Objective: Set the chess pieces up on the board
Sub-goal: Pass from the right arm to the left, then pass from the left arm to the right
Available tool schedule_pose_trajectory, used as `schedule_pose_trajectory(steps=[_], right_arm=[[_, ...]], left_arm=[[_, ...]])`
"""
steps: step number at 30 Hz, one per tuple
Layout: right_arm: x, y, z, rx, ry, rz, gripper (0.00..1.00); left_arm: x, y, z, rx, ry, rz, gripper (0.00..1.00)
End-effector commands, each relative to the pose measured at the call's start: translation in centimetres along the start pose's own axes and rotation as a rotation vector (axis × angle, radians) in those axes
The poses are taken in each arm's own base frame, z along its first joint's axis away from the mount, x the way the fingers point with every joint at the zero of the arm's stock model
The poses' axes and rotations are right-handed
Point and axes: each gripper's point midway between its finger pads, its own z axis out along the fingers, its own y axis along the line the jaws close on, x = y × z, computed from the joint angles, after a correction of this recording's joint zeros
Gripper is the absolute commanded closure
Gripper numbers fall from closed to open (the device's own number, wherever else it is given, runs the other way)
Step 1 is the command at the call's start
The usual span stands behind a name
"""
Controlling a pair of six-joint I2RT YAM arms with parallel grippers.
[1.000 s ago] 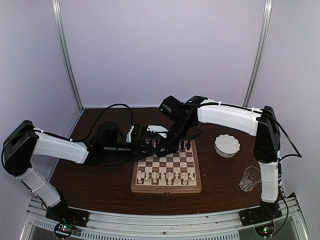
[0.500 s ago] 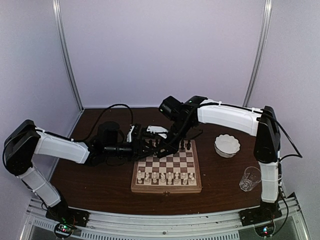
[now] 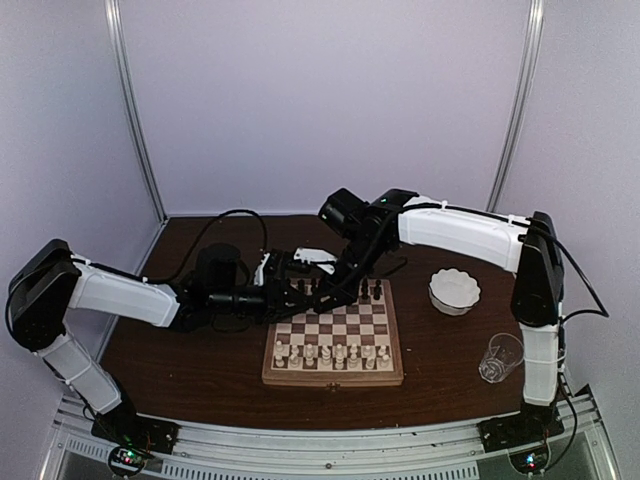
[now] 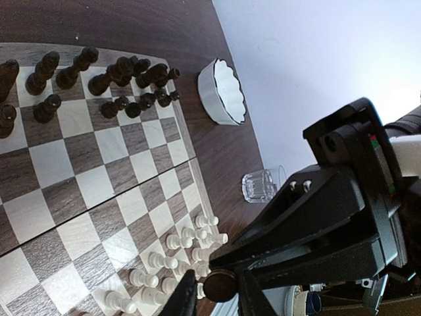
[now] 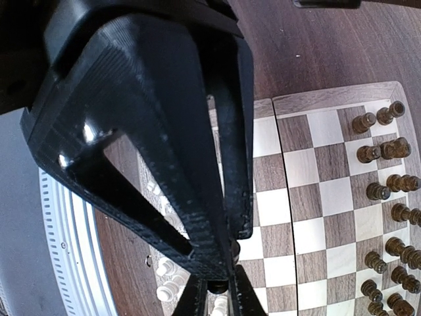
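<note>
Over the far left corner of the board (image 3: 333,378) my two grippers meet tip to tip. My right gripper (image 5: 229,253) is shut on a dark chess piece (image 4: 220,284), whose round base faces the left wrist camera. The left gripper (image 4: 220,293) has its jaws closed on either side of that base. In the top view the left gripper (image 3: 312,288) and right gripper (image 3: 335,285) hide the piece. Dark pieces (image 4: 99,82) fill the far rows and cream-white pieces (image 4: 184,240) the near rows.
A white scalloped bowl (image 3: 454,290) stands right of the board and a clear glass (image 3: 500,357) sits nearer the front right. A dark cable arches up above the left arm.
The left jaws have drawn in onto the dark piece's base. Both arms stay almost where they were over the far left corner of the board.
</note>
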Motion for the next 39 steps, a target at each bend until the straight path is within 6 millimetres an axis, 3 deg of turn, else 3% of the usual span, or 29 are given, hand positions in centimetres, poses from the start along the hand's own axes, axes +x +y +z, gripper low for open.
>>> schedule_pose_trajectory(steps=[1, 9, 13, 15, 18, 21, 23, 28, 30, 39], right_arm=[[-1.7, 0.8, -1.8, 0.011, -0.059, -0.036, 0.93], [-1.8, 0.8, -1.9, 0.016, -0.064, -0.038, 0.92], [-2.0, 0.6, -2.7, 0.037, -0.072, -0.037, 0.87], [-2.1, 0.6, -4.2, 0.025, -0.1, -0.022, 0.79], [-2.8, 0.3, -8.4, -0.066, -0.257, 0.07, 0.64], [-3.5, -1.2, -12.8, -0.159, -0.45, 0.233, 0.57], [-3.6, -1.6, -14.4, -0.26, -0.541, 0.348, 0.56], [-4.4, -1.5, -14.0, -0.517, -0.655, 0.57, 0.54], [-5.8, -1.5, -14.7, -0.581, -0.754, 0.567, 0.51], [-8.8, 0.4, -14.2, -0.693, -0.766, 0.577, 0.5]], left_arm=[[-0.6, -1.6, 0.6, 0.075, -0.005, 0.015, 0.79], [-0.9, -2.4, 0.6, 0.119, -0.013, 0.002, 0.87], [-1.4, -3.7, 0.1, 0.163, -0.042, 0.009, 0.9], [-1.9, -4.5, -0.3, 0.173, -0.062, 0.027, 0.9], [-2.9, -6.2, -1.4, 0.19, -0.116, 0.079, 0.9], [-4.3, -8.0, -2.9, 0.198, -0.201, 0.148, 0.9], [-5.3, -9.0, -4.0, 0.194, -0.263, 0.195, 0.9], [-7.3, -10.8, -5.9, 0.198, -0.394, 0.276, 0.89], [-7.9, -11.3, -6.3, 0.207, -0.427, 0.289, 0.89], [-8.9, -12.4, -5.5, 0.262, -0.452, 0.276, 0.9]])
